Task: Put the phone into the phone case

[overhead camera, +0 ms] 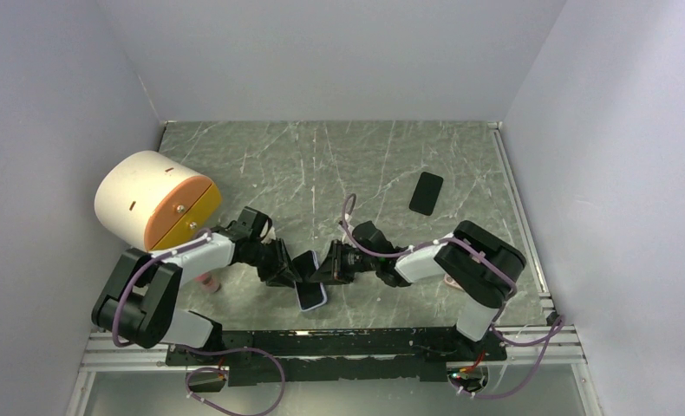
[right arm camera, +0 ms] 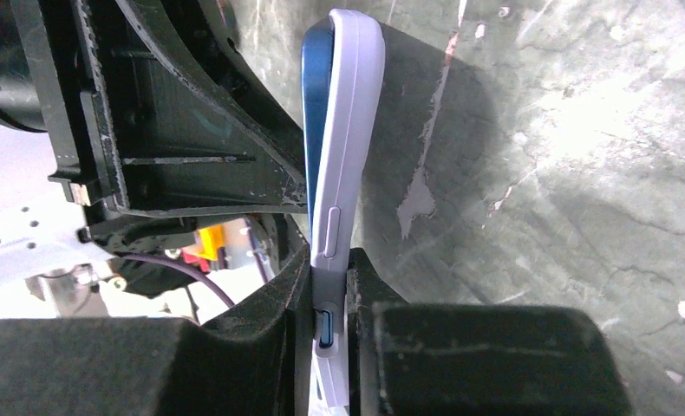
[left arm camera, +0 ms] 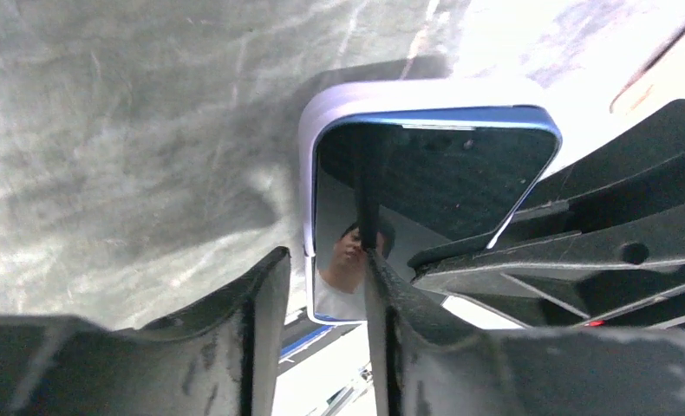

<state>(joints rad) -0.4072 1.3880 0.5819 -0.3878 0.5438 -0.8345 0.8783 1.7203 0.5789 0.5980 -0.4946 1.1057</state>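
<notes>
Phone [right arm camera: 316,113] and lilac case [right arm camera: 354,130] clamped in right claw [right arm camera: 330,299], left claw [left arm camera: 322,282] alongside, grip unclear

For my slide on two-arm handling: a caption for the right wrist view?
Right gripper clamps the pale case edge-on, blue phone against it.

L gripper [overhead camera: 295,276] & R gripper [overhead camera: 329,267] meet near centre, both at a pale-rimmed phone [overhead camera: 311,296], tilted. Black flat slab [overhead camera: 426,192] lies far right, well apart. White/orange drum [overhead camera: 153,204] sits at left.
</notes>
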